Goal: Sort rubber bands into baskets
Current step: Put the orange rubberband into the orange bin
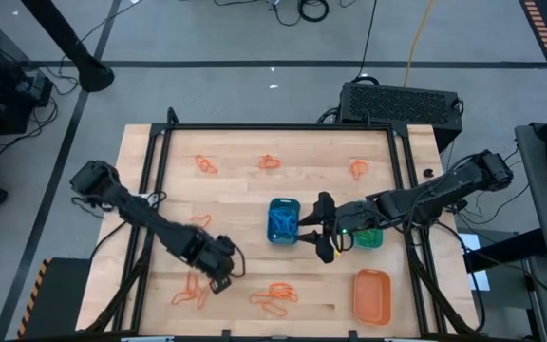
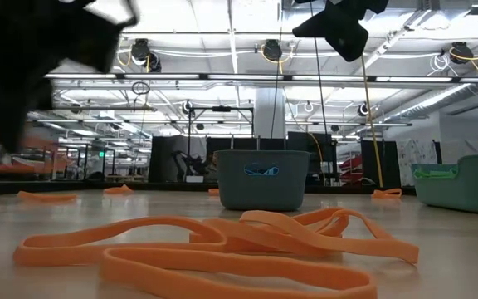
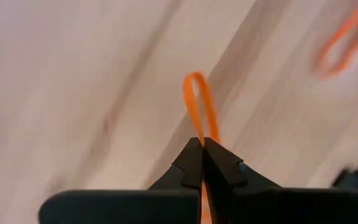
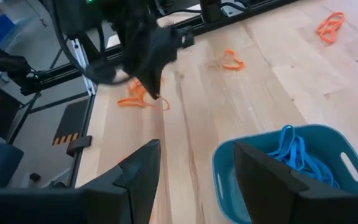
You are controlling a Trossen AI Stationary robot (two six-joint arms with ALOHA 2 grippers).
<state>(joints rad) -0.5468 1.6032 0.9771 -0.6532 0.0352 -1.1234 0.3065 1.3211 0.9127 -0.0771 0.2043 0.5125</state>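
From above, the left gripper (image 1: 222,282) is low at the front left of the table (image 1: 235,157), and the right gripper (image 1: 317,231) hangs beside the blue basket (image 1: 283,220). Down low, orange bands (image 2: 222,245) lie up close. The left wrist view shows its fingers (image 3: 191,163) pinched together on an orange band (image 3: 199,106). The right wrist view shows its fingers (image 4: 138,168) spread apart, holding nothing, with blue bands (image 4: 300,155) lying in the blue basket.

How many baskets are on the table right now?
3: blue basket at the table's centre, green basket just right of it, partly under the right arm, orange basket at the front right.
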